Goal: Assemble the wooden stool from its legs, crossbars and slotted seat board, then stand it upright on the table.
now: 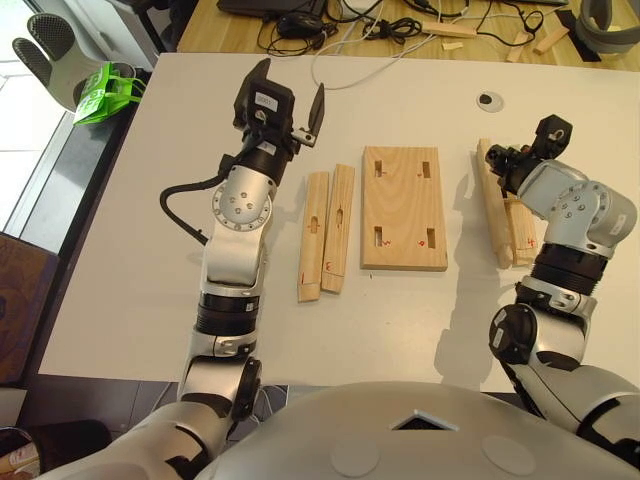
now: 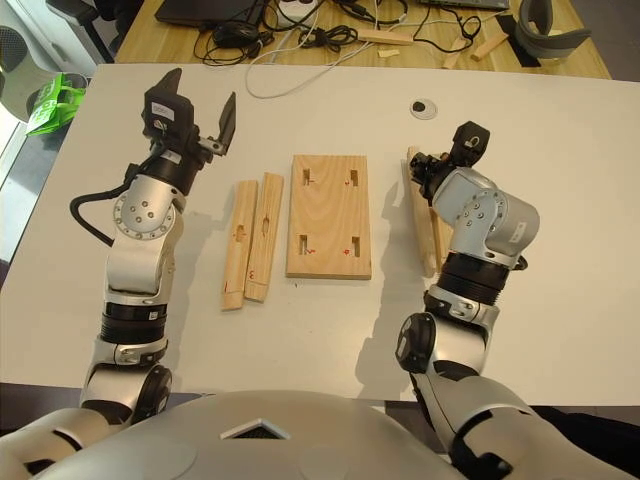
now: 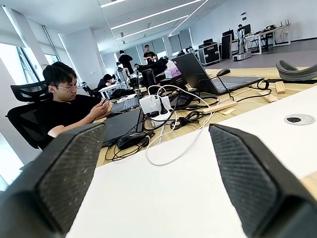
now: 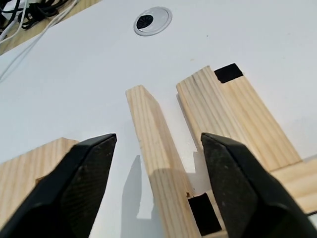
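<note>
Right wrist view showed the right tool [image 4: 156, 148] spread astride a leg [image 4: 148, 119]; the left tool [image 1: 288, 95] hung spread beyond two legs [image 1: 327, 235], left of the seat [image 1: 403, 208].

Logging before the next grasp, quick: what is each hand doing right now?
Left hand: open, holding nothing.
Right hand: open, straddling the end of a wooden piece, not clamped on it.

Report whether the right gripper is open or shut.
Open. The right gripper has its fingers spread wide on either side of a wooden leg, with gaps showing between them and the wood.
</note>
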Robot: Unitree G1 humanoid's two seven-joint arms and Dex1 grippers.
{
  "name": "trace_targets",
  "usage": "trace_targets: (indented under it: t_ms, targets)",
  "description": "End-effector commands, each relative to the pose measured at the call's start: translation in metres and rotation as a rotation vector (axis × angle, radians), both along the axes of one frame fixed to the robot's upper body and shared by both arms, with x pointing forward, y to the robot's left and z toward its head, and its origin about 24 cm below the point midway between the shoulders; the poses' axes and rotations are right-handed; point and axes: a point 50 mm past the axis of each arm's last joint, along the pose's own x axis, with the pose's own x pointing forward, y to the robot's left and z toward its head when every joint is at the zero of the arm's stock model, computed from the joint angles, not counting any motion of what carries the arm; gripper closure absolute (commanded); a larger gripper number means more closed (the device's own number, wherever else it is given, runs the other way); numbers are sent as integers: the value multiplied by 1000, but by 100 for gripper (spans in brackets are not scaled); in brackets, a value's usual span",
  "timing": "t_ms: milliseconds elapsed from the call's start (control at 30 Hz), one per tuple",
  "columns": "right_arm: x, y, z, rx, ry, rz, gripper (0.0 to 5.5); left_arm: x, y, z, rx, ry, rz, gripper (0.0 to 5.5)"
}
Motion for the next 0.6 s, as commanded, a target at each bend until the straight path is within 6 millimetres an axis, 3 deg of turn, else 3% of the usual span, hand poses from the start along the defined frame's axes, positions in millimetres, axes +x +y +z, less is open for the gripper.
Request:
trace_targets:
  t_ms: [33, 167, 400, 533, 600]
  targets:
    - [3, 6, -3, 31, 37, -8, 234, 0, -1, 0, 4, -5, 3, 166]
    - [6, 4, -7, 45, 50, -15, 280, -1, -1, 0, 2, -4, 7, 166]
    - [7, 0, -12, 57, 84, -4, 425, 2, -3, -2, -15, -13, 28, 166]
    - [7, -7, -14, 26, 100, 3, 437, 3, -7, -6, -36, -24, 51, 166]
    - [10, -9, -4, -4, 59, 20, 437, 5, -8, -6, -44, -31, 59, 166]
